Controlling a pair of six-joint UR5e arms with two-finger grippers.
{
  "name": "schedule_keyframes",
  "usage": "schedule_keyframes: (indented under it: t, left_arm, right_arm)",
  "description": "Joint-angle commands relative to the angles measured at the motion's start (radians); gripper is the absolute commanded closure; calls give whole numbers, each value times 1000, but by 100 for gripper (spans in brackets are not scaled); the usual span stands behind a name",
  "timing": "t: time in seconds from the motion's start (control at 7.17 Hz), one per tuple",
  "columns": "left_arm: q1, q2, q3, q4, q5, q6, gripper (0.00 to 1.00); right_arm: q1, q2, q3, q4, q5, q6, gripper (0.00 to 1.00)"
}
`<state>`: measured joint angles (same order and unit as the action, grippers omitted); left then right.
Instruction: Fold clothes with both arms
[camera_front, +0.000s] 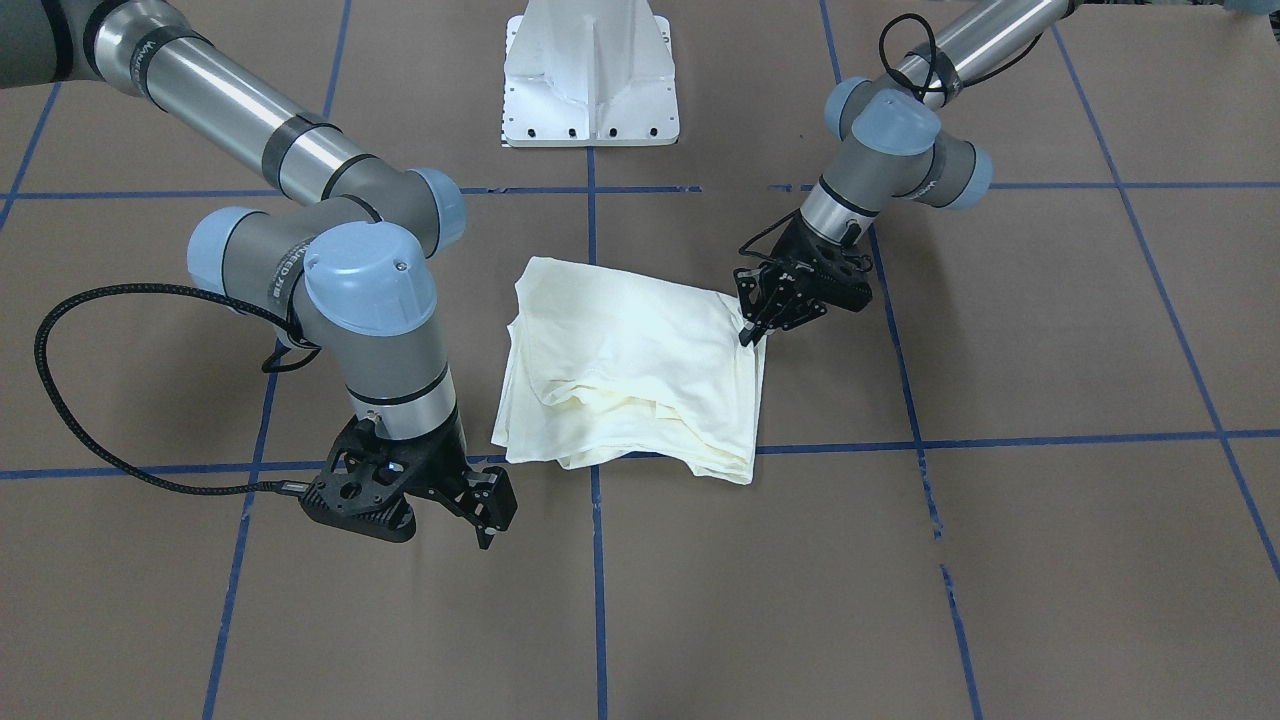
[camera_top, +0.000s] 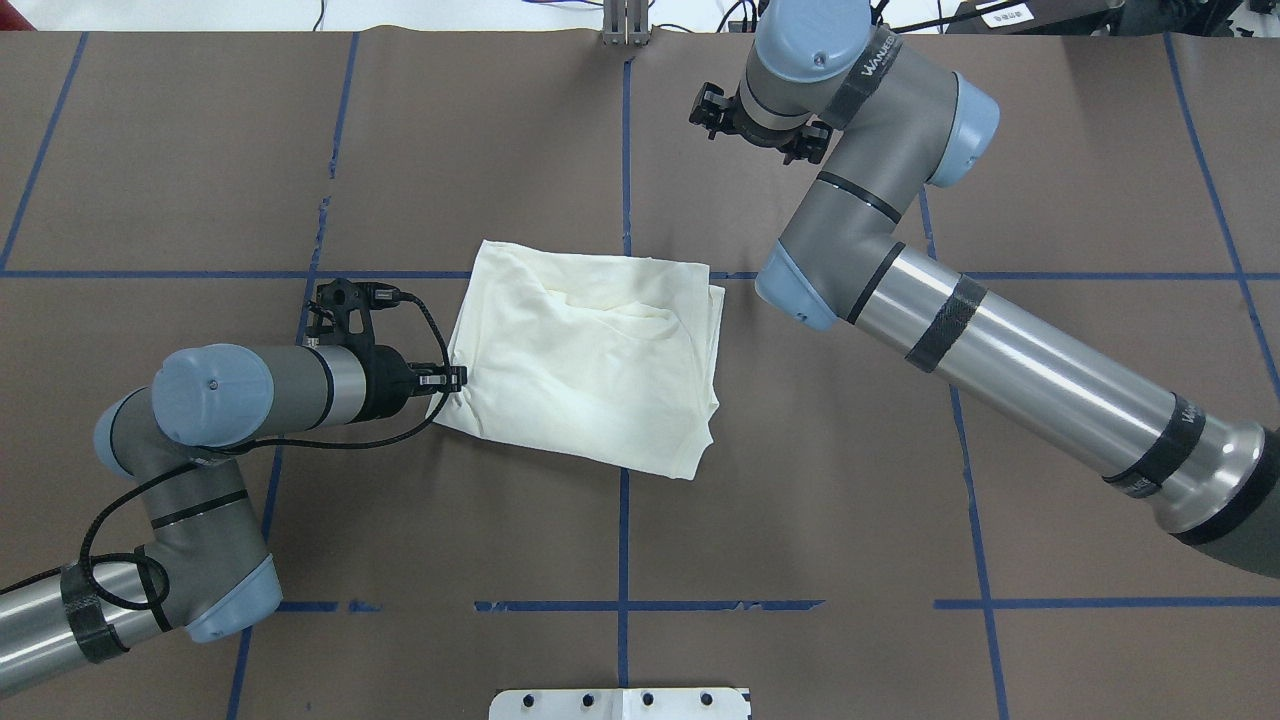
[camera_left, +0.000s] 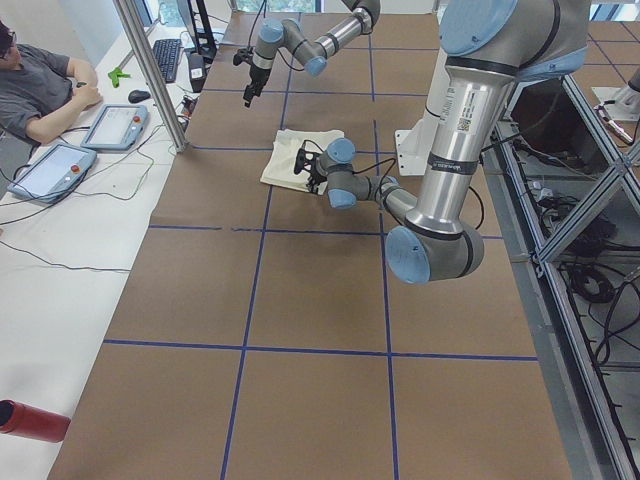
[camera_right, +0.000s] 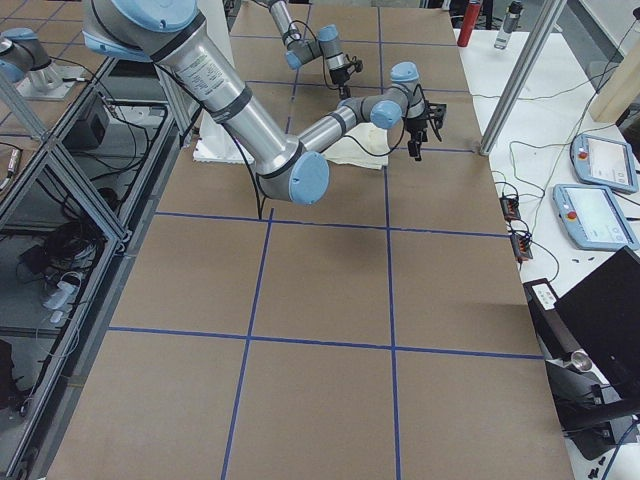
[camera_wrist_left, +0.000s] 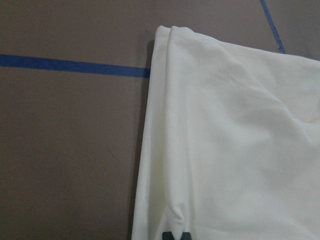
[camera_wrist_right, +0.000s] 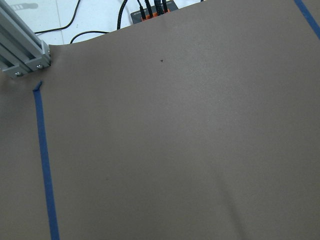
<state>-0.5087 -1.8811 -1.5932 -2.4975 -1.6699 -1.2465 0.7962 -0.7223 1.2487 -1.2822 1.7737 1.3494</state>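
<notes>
Nearest the lens, at the front view's left, the right gripper (camera_front: 490, 515) hangs over the brown table (camera_front: 900, 600), holding nothing; its jaws stand wide apart. Just beside it, mid-table, lies the folded cream shirt (camera_front: 620, 370), plain side up. At its right edge the left gripper (camera_front: 750, 330) is pinched closed on the fabric.

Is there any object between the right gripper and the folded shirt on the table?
Nothing visible is in the way. Only bare table lies between the right gripper and the shirt. The left gripper is at the shirt's other side, out of the way.
</notes>
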Motion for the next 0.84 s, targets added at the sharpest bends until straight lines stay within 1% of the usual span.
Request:
schedule_keyframes:
  t: [0.0, 0.14, 0.28, 0.42, 0.7]
  left_arm:
    - [-51, -3, -25, 37, -48, 19, 0]
    - [-59, -12, -86, 83, -76, 19, 0]
    - [-51, -73, -94, 126, -74, -41, 0]
    - [-35, -146, -70, 175, -73, -118, 0]
    - [-14, -112, -64, 178, -67, -116, 0]
  right_arm:
    - [0, -18, 27, -3, 13, -3, 0]
    - [0, -32, 49, -5, 13, -4, 0]
    - [0, -35, 51, -5, 13, -4, 0]
    - [0, -37, 51, -5, 13, -4, 0]
    - [0, -39, 51, -5, 13, -9, 0]
